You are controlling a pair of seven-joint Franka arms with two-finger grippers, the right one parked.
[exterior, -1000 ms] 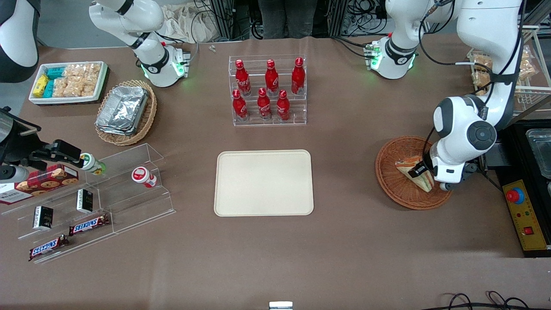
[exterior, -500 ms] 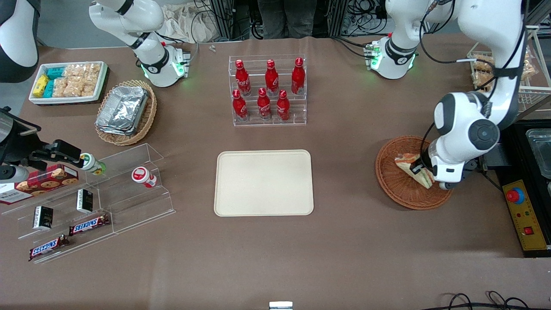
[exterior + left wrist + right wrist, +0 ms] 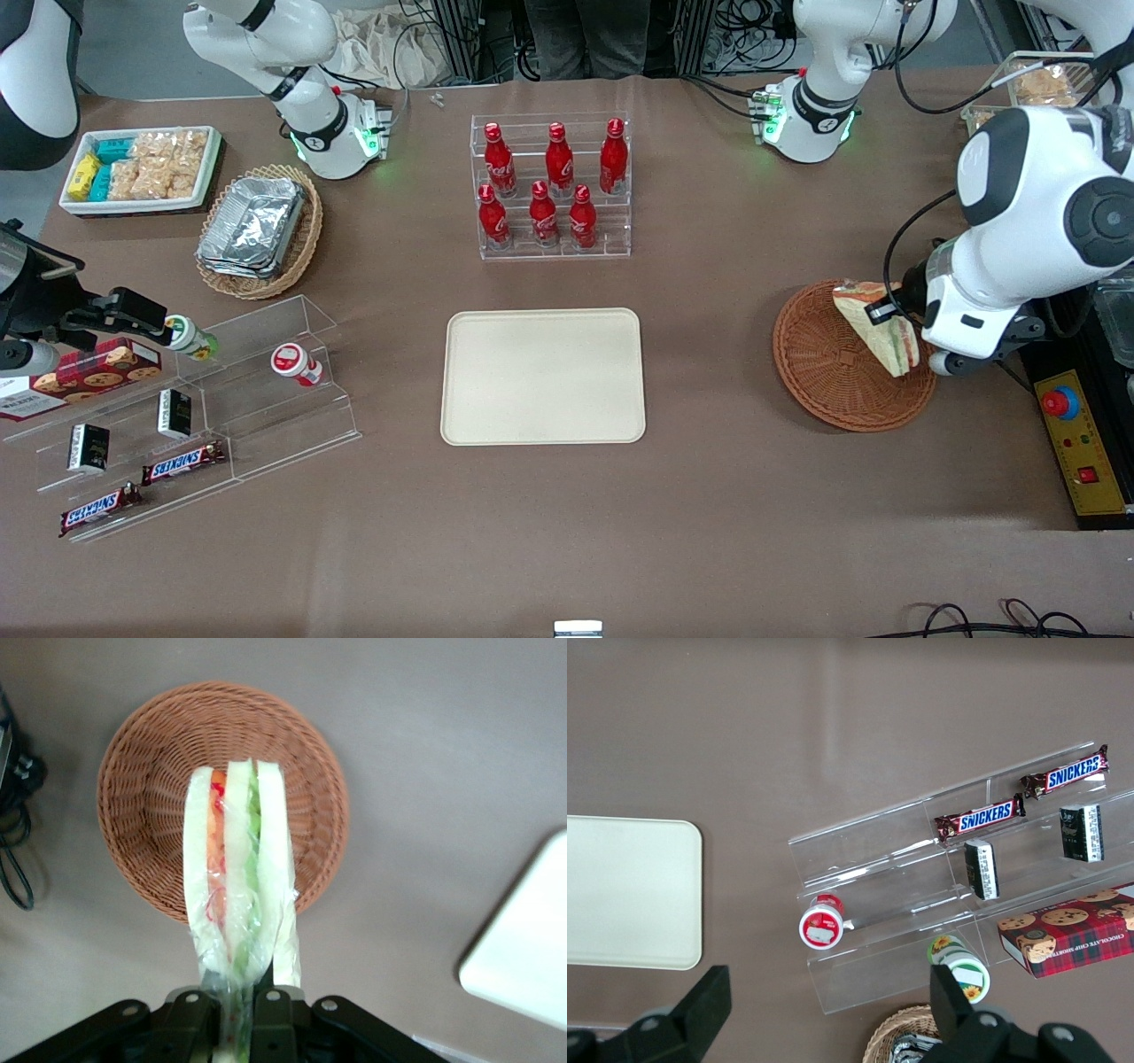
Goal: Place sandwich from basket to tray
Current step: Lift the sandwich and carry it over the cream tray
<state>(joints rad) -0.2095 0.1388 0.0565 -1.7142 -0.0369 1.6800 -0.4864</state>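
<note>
My left gripper (image 3: 890,319) is shut on the sandwich (image 3: 873,323), a plastic-wrapped wedge of pale bread with orange-red and green filling. It hangs in the air above the round reddish-brown wicker basket (image 3: 824,372), clear of the weave. In the left wrist view the sandwich (image 3: 237,886) points away from the gripper (image 3: 232,1010), with the basket (image 3: 142,806) bare beneath it and a corner of the tray (image 3: 532,948) showing. The cream-beige tray (image 3: 543,376) lies flat at the table's middle, toward the parked arm from the basket.
A clear rack of red bottles (image 3: 551,188) stands farther from the front camera than the tray. A yellow control box with a red button (image 3: 1076,434) lies beside the basket at the working arm's end. Snack shelves (image 3: 177,416) sit toward the parked arm's end.
The left gripper has risen with the sandwich, lifting it out of the basket; the arm's elbow swung up and toward the table's working-arm end.
</note>
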